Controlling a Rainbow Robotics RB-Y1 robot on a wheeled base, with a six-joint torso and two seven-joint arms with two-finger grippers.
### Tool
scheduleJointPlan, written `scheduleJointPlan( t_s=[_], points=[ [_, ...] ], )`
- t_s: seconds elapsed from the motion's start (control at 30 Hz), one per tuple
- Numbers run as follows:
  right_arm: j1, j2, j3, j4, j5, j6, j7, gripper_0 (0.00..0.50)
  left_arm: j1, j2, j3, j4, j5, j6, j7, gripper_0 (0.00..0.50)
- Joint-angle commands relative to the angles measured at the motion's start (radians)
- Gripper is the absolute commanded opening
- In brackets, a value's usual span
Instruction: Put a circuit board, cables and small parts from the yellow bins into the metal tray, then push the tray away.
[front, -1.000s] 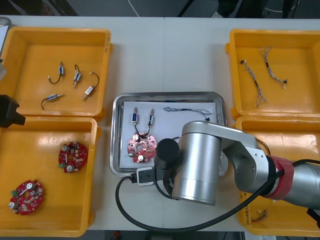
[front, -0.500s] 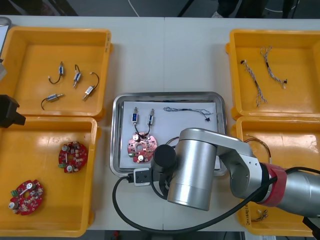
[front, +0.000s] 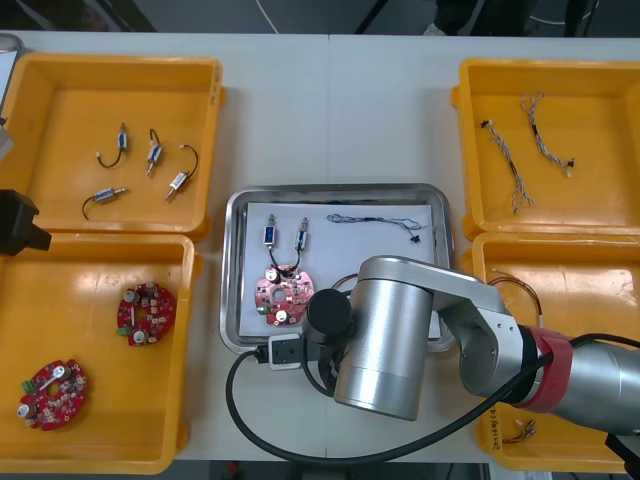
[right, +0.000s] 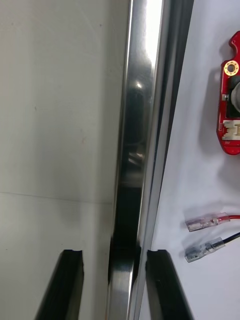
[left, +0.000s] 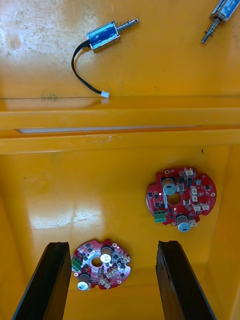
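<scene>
The metal tray lies mid-table, white inside. It holds a round red circuit board, two small metal parts, and a twisted blue and white cable. My right arm covers the tray's near right part. In the right wrist view my right gripper stands astride the tray's near rim. One finger is inside against the rim, the other outside with a gap. Beyond the inside finger lie two cable ends and the board. My left gripper hangs open over the near left bin.
The far left yellow bin holds several small metal parts. The near left bin holds two red boards. Blue and white cables lie in the far right bin, other cables in the near right bin. My left arm sits at the table's left edge.
My right arm slid a little toward the table's near edge a second ago and has held still since. The tray and its contents have not moved.
</scene>
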Motion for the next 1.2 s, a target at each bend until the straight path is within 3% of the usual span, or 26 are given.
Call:
scheduleJointPlan(
  t_s=[0.03, 0.1, 0.13, 0.57, 1.0, 1.2],
  points=[
    [0.008, 0.025, 0.020, -0.011, 0.022, -0.016, -0.037, 0.081, 0.017, 0.048, 0.033, -0.031, 0.008, 0.007, -0.100, 0.500],
    [0.008, 0.025, 0.020, -0.011, 0.026, -0.024, -0.036, 0.010, 0.017, 0.048, 0.033, -0.031, 0.008, 0.007, -0.100, 0.500],
    [0.008, 0.024, 0.020, -0.011, 0.034, -0.028, -0.036, 0.000, 0.017, 0.048, 0.033, -0.031, 0.008, 0.007, -0.100, 0.500],
    [-0.012, 0.019, 0.018, -0.008, 0.102, -0.035, -0.054, 0.000, 0.017, 0.048, 0.033, -0.031, 0.008, 0.007, -0.100, 0.500],
    [-0.073, 0.021, 0.001, 0.039, 0.103, -0.025, -0.082, 0.000, 0.017, 0.048, 0.033, -0.031, 0.008, 0.007, -0.100, 0.500],
    [-0.113, 0.028, 0.000, 0.078, 0.069, -0.022, -0.105, 0.000, 0.017, 0.048, 0.033, -0.031, 0.008, 0.007, -0.100, 0.500]
  ],
)
